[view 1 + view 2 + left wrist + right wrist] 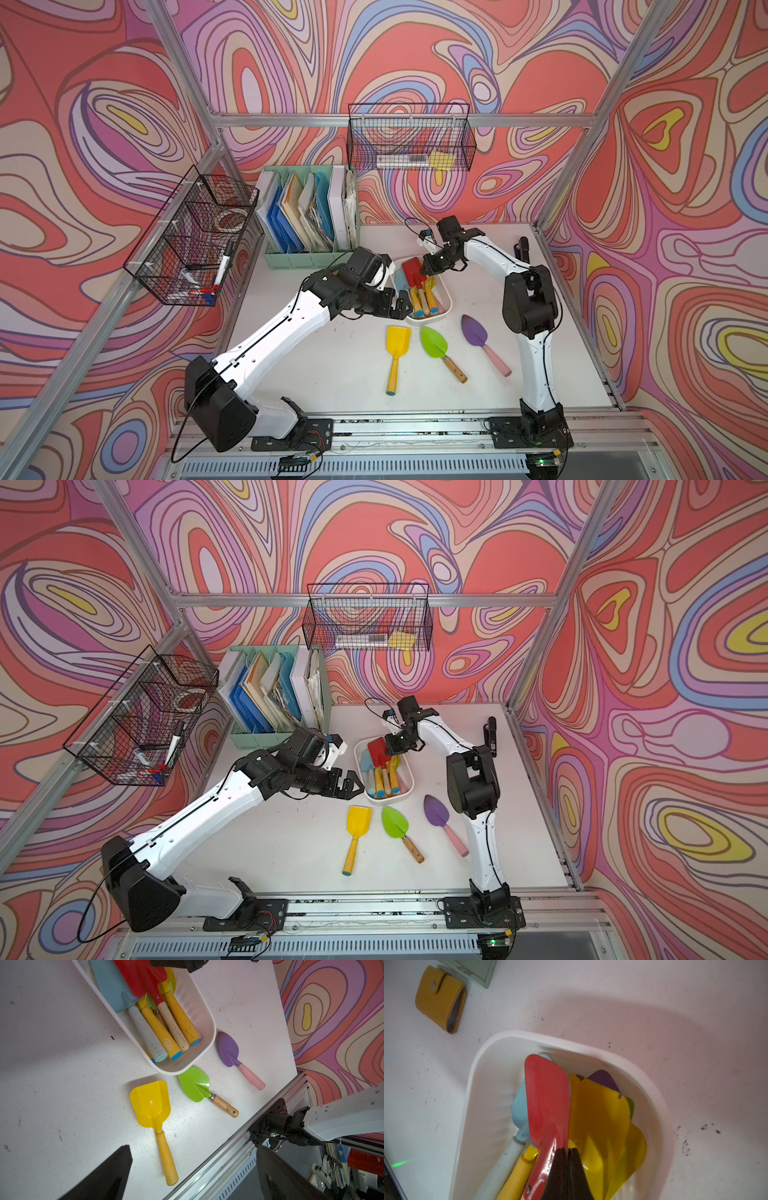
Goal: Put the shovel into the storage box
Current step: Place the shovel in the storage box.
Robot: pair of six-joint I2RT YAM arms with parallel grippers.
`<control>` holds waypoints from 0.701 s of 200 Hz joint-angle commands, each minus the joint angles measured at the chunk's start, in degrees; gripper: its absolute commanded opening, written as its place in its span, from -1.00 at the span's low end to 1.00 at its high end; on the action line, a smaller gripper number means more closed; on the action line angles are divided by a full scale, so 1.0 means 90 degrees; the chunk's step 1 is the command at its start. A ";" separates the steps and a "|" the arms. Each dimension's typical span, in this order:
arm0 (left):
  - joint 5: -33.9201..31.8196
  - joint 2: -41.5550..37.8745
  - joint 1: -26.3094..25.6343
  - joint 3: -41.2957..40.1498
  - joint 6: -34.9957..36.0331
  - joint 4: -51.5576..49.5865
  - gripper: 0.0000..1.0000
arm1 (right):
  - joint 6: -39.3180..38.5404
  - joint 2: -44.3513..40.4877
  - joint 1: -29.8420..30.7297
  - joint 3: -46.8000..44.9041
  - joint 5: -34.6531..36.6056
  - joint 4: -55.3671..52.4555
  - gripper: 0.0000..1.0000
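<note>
Under the right hand (pixel 566 1152), clenched tight against the red shovel (pixel 548 1101), sits the storage box (pixel 446 297) on the scuffed white bench (pixel 332 365). Beside the box the left hand (pixel 401 305) hangs spread wide, with yellow, green and purple shovels (pixel 397 343) lying beyond its fingertips; swirling pink walls surround everything.

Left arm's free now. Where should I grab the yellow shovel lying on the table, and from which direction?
Take the yellow shovel by its handle, around mid-length, coming straight down with the fingers across it. It lies flat with the blade toward the storage box and the handle toward the robot, clear of the green shovel. The blade looks too wide and thin for a sure grip.
</note>
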 commanded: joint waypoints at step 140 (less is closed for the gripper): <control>0.0180 -0.0063 -0.0011 -0.0126 -0.0099 0.0035 0.98 | 0.0052 -0.0028 -0.0030 -0.0021 0.0285 -0.0176 -0.71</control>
